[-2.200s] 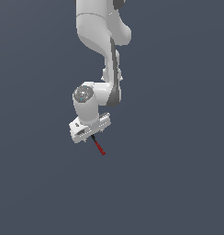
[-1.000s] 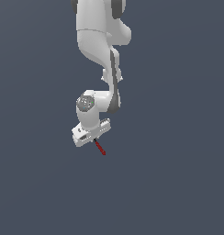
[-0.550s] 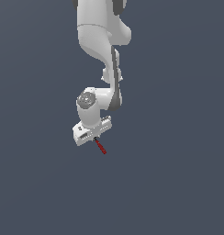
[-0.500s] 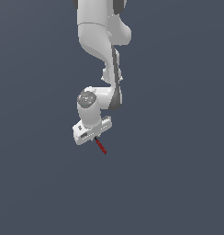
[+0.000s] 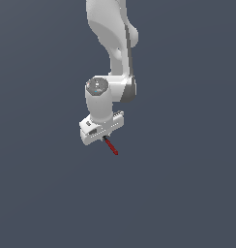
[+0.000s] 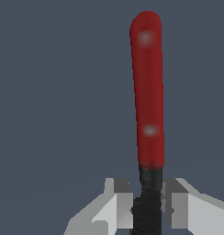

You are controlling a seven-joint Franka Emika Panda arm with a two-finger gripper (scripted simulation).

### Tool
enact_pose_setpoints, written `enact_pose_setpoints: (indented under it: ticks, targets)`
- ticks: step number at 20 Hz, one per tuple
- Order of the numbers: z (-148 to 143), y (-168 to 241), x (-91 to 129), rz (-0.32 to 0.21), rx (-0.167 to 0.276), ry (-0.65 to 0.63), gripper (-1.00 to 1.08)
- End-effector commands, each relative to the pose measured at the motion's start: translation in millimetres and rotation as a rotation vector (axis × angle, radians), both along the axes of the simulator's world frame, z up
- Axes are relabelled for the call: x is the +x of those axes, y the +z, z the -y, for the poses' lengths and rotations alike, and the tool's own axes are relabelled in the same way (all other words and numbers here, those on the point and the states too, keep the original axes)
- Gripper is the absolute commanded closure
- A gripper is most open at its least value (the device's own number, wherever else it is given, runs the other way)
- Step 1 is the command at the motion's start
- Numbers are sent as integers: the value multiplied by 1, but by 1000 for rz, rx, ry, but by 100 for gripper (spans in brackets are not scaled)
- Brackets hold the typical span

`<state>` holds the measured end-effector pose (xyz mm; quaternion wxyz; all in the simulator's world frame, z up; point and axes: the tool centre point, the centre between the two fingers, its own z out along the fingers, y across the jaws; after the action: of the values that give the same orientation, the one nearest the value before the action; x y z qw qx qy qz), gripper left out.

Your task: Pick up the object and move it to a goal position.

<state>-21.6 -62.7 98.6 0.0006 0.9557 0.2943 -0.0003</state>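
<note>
— Wrist view first: what sits nearest the camera?

— The gripper point(image 6: 148, 206) — its two pale fingers point(image 6: 117, 202) are pinched on the black end of the stick-like tool point(image 6: 148, 101), one on either side and touching it.

— And beyond the fingers?

— The red handle runs straight out from between them, well past the tips, its rounded end farthest from the hand. Only flat grey lies behind it.

— Does the exterior view agree?

— Yes. The white arm point(image 5: 112, 53) reaches down, the gripper point(image 5: 107, 140) is at its low end, and the tool point(image 5: 110, 147) juts out below it, slanting down toward the exterior view's right — held in the air, resting on nothing.
</note>
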Motion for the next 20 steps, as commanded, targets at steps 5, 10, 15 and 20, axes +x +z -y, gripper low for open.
enact_pose_setpoints:
  ticks: [5,10,15,20]
  targets:
    - [-29,72,-4,1,-1,1,108]
    - [-53,131,-7,0,-1,2,108]
    - [-75,188,-10,0,-1,2,108]
    - [-96,242,-11,0,0,2,108]
